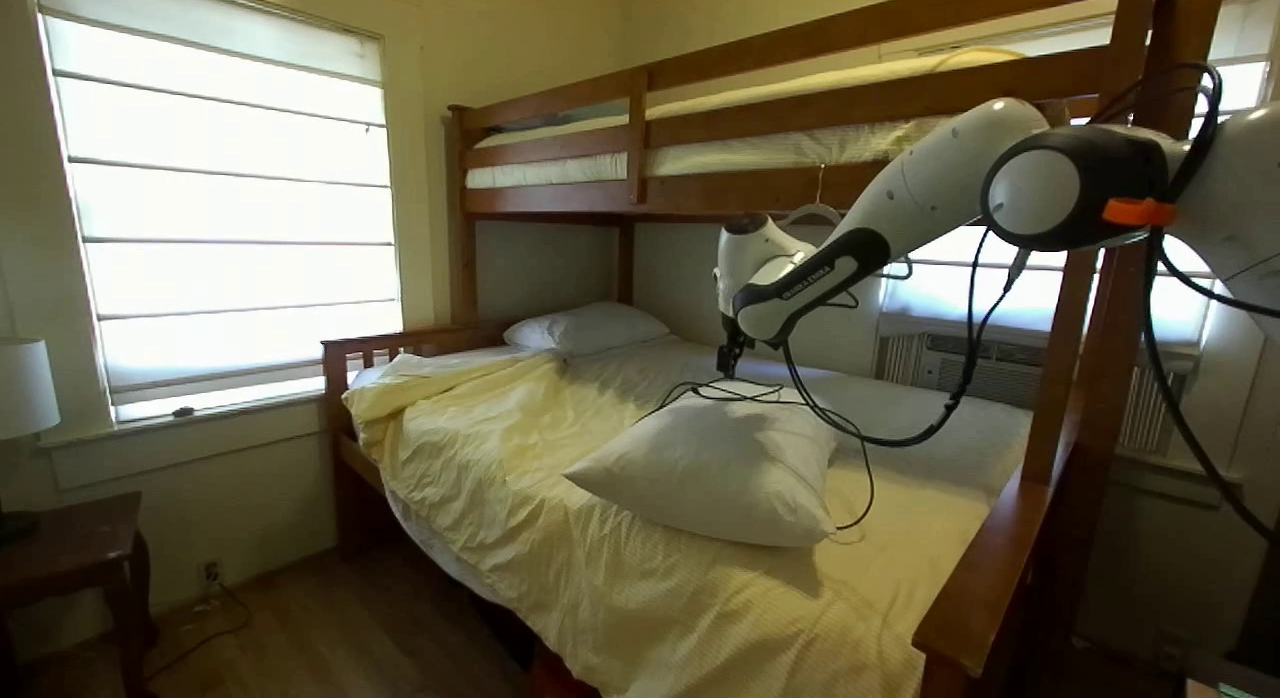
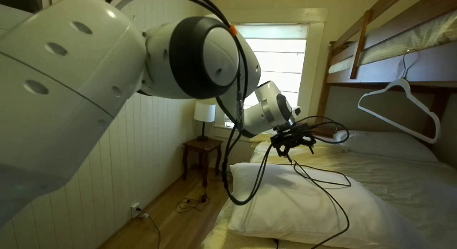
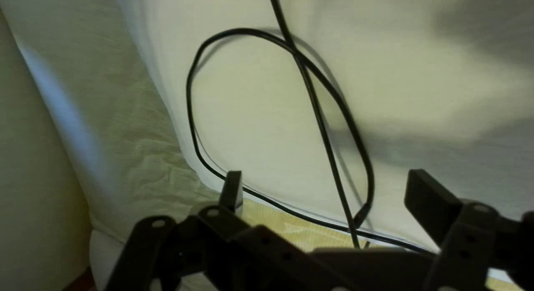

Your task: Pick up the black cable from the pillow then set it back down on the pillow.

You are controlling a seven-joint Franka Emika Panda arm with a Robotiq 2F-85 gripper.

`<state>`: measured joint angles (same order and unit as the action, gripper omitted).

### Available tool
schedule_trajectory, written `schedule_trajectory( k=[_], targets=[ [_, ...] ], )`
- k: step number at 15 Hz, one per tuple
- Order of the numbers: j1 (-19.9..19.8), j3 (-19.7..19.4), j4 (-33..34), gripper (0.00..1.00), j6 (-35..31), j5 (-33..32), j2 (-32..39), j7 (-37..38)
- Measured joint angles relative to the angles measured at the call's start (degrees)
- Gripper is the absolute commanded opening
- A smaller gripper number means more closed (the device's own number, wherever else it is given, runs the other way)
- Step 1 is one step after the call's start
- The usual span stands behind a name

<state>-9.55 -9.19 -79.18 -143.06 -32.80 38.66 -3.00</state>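
The black cable lies in loose loops on the cream-white pillow, in an exterior view and in an exterior view; one end runs over the pillow's edge. The pillow shows in both exterior views and fills much of the wrist view. In the wrist view, my gripper is open with fingers wide apart; strands of the cable cross the gap between them. In both exterior views, my gripper is just above the pillow's far part. I cannot tell whether a fingertip touches the cable.
A grey-white pillow lies at the bed's head. The upper bunk rail is above, with a white hanger hanging from it. Thicker arm cables droop near the pillow. A yellow blanket covers the bed's near side.
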Motion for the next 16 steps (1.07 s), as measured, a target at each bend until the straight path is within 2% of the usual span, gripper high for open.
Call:
schedule_trajectory(
  k=[7,11,16],
  targets=[
    [0.0,-0.4,1.3,1.00,-0.1,3.3,1.5,-3.2],
    [-2.4,0.8,3.6,1.00,-0.9,6.7,4.1,-14.3],
    [-5.7,2.7,12.1,1.00,-0.5,10.1,10.4,-24.3]
  ],
)
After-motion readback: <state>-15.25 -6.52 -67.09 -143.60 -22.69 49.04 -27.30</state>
